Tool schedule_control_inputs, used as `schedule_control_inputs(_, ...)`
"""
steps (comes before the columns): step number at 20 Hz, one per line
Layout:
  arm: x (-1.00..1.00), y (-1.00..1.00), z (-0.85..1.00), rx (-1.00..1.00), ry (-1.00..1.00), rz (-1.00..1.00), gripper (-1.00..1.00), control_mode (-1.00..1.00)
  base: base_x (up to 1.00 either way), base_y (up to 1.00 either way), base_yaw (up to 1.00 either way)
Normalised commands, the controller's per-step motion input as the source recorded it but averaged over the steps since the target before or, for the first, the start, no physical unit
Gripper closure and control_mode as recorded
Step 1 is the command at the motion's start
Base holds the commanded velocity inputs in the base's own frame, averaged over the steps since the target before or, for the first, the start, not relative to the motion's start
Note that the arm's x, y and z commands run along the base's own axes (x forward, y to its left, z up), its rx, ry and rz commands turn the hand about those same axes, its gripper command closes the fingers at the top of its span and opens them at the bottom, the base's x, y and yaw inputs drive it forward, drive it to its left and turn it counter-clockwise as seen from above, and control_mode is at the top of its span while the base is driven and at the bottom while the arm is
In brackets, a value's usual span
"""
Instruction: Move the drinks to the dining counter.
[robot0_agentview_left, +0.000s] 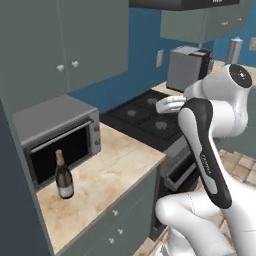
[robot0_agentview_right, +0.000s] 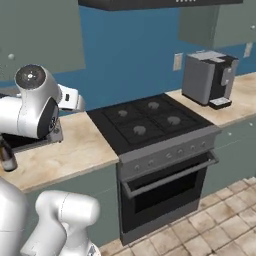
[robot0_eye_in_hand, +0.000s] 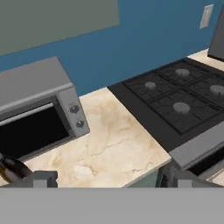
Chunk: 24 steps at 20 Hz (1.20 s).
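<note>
One of the drinks, a dark glass wine bottle (robot0_agentview_left: 63, 176) with a tan neck and pale label, stands upright on the marble worktop (robot0_agentview_left: 112, 172) in front of the microwave. In the right base view the wine bottle (robot0_agentview_right: 6, 158) peeks out at the left edge behind my arm. Its dark body (robot0_eye_in_hand: 12, 169) shows at the lower left of the hand view. My gripper (robot0_eye_in_hand: 107, 179) hovers above the worktop, right of the bottle and apart from it, open wide with nothing between its fingertips (robot0_eye_in_hand: 43, 178). The dining counter is out of view.
A grey microwave (robot0_agentview_left: 56, 134) sits at the back of the worktop under the wall cabinets (robot0_agentview_left: 65, 42). A black stove (robot0_agentview_right: 147, 120) with an oven below adjoins the worktop on the right. Past it stands a grey coffee machine (robot0_agentview_right: 207, 77).
</note>
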Motion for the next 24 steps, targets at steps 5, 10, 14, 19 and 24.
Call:
schedule_control_inputs(5,0.0,0.0,0.0,0.0,0.0,0.0,-1.0,1.0,-0.48,0.1,0.42)
schedule_control_inputs(10,0.0,0.0,0.0,0.0,0.0,0.0,-1.0,1.0,-0.33,0.26,0.33)
schedule_control_inputs(14,0.0,0.0,0.0,0.0,0.0,0.0,-1.0,1.0,-0.13,0.32,0.32)
schedule_control_inputs(19,0.0,0.0,0.0,0.0,0.0,0.0,-1.0,1.0,-0.01,0.23,0.32)
schedule_control_inputs(24,0.0,0.0,0.0,0.0,0.0,0.0,-1.0,1.0,0.02,0.1,0.28)
